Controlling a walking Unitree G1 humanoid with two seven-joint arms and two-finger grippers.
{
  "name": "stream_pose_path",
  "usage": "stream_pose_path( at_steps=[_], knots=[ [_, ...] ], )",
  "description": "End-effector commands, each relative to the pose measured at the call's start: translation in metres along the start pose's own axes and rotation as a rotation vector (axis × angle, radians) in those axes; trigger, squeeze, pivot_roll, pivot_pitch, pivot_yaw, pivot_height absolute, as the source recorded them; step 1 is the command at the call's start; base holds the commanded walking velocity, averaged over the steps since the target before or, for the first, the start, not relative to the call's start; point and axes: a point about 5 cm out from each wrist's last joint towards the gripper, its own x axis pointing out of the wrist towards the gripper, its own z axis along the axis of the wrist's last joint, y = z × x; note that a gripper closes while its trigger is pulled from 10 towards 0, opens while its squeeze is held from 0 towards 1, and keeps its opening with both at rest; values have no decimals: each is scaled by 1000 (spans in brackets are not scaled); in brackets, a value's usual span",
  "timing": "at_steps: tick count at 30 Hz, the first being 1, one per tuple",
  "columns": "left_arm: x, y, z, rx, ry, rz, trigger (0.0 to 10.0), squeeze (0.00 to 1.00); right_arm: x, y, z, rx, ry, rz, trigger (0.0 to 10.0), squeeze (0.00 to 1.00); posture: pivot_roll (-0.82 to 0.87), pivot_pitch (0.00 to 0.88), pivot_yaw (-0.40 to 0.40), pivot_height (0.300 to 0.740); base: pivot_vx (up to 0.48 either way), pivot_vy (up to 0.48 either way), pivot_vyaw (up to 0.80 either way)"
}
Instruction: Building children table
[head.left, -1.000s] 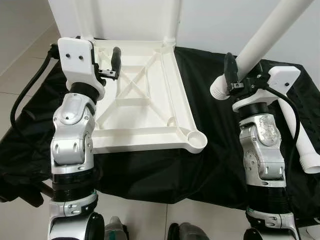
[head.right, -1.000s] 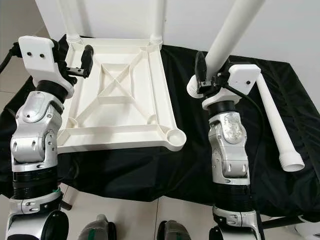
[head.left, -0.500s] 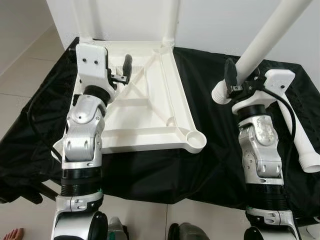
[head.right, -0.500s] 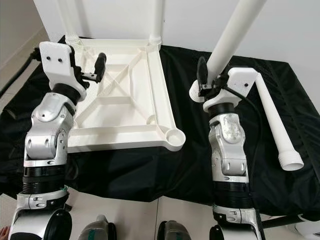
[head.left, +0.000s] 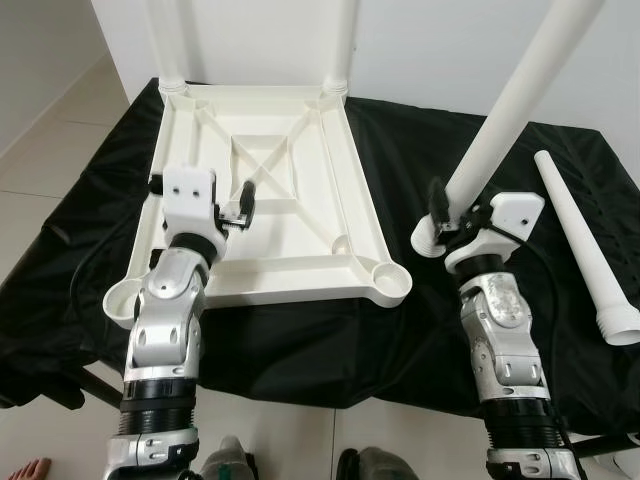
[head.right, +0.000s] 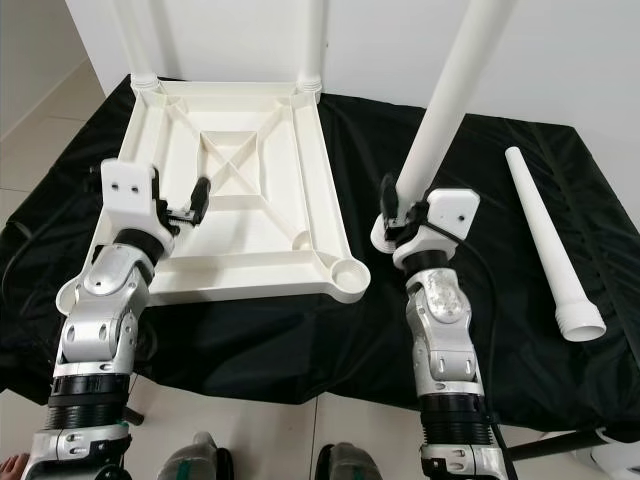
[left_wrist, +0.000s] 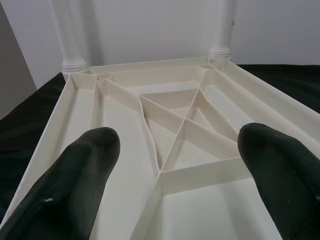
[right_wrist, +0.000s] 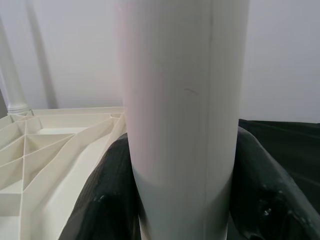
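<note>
A: What are we seeing? Take the upturned tabletop (head.left: 270, 190) as the landmark.

B: It lies underside up on the black cloth (head.left: 420, 330) over the bench, with its ribs and X-brace facing up. Two legs are already standing in the far corner sockets: far-left leg (head.left: 163, 45) and far-right leg (head.left: 343, 45). The near-right socket (head.left: 388, 284) has nothing in it.

A: Left end effector (head.left: 243, 205)?

B: It hovers over the tabletop's near-left part, just above the ribbed pockets. The fingers (left_wrist: 82, 170) are spread wide with nothing between them (the wrist camera shows the X-brace through the gap).

A: Right end effector (head.right: 392, 215)?

B: Just right of the tabletop's near-right corner, pinching the held leg (head.right: 450, 95) close to its flanged lower end. The leg is tilted, with its top leaning away to the right. The flange hangs close beside the near-right socket, not in it. It doesn't touch the cloth.

A: Anything else?

B: A spare leg (head.left: 585, 250) lies flat on the cloth, well to the right of the tabletop, wide end toward us. Tile floor (head.left: 45, 130) is to the left of the tabletop.
</note>
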Motion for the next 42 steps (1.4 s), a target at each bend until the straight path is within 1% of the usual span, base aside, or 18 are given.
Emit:
stream_pose_path(
  at_steps=[1, 2, 5, 8, 9, 16, 19, 21, 24, 28, 30, 31, 33, 37, 39, 42],
  knots=[
    [-3, 3, -2, 7, -6, 74, 10000, 0, -3, -2, -1, -22, -2, 2, 10000, 0, -3, 0, -32, 740, 0, 0, 0],
    [-7, 3, -8, 7, 5, 80, 10000, 0, -6, -3, -5, -17, 18, -5, 10000, 0, 1, 0, -38, 740, 0, 0, 0],
    [-9, 3, -10, 6, 1, 90, 10000, 0, -9, -2, -8, -31, 29, 4, 10000, 0, 3, 0, -42, 740, 0, 0, 0],
    [-9, 1, -8, 9, -4, 85, 10000, 0, -8, -1, -7, -24, 29, 8, 10000, 0, 9, 0, -47, 740, 0, 0, 0],
    [-8, -2, -6, 5, -9, 61, 10000, 0, -5, 0, -6, -21, 26, 7, 10000, 0, 11, 0, -51, 740, 0, 0, 0],
    [-11, -7, -8, -11, -8, 28, 10000, 0, -2, -2, -10, -21, 41, -27, 10000, 0, 13, 0, -55, 740, 0, 0, 0],
    [-13, -8, -14, -4, 2, 28, 10000, 0, -5, -3, -15, -23, 61, -44, 10000, 0, 13, 0, -53, 740, 0, 0, 0],
    [-15, -10, -19, -8, 15, 42, 10000, 0, -13, -2, -20, -14, 72, -48, 10000, 0, 13, 0, -50, 740, 0, 0, 0],
    [-15, -10, -19, -8, 15, 42, 10000, 0, -13, -2, -20, -14, 72, -48, 10000, 0, 13, 0, -50, 740, 0, 0, 0],
    [-17, -10, -21, -17, 16, 65, 10000, 0, -20, -2, -23, 1, 64, -50, 10000, 0, 12, 0, -40, 740, 0, 0, 0],
    [-17, -10, -20, -18, 11, 69, 10000, 0, -21, -2, -22, 8, 58, -51, 10000, 0, 12, 0, -40, 740, 0, 0, 0],
    [-16, -10, -17, -14, -2, 73, 10000, 0, -20, -3, -20, 16, 46, -58, 10000, 0, 19, 0, -40, 740, 0, 0, 0],
    [-16, -10, -17, -14, -2, 73, 10000, 0, -20, -3, -20, 16, 46, -58, 10000, 0, 19, 0, -40, 740, 0, 0, 0],
    [-12, -9, -9, 19, -23, 56, 10000, 0, -13, -6, -13, 12, 10, -67, 10000, 0, 22, 0, -40, 740, 0, 0, 0],
    [-13, -8, -9, 25, -25, 44, 10000, 0, -12, -8, -11, 10, 3, -69, 10000, 0, 22, 0, -43, 740, 0, 0, 0],
    [-15, -9, -12, 46, -27, 35, 10000, 0, -15, -9, -15, 0, 20, -71, 10000, 0, 22, 0, -45, 740, 0, 0, 0]
  ],
)
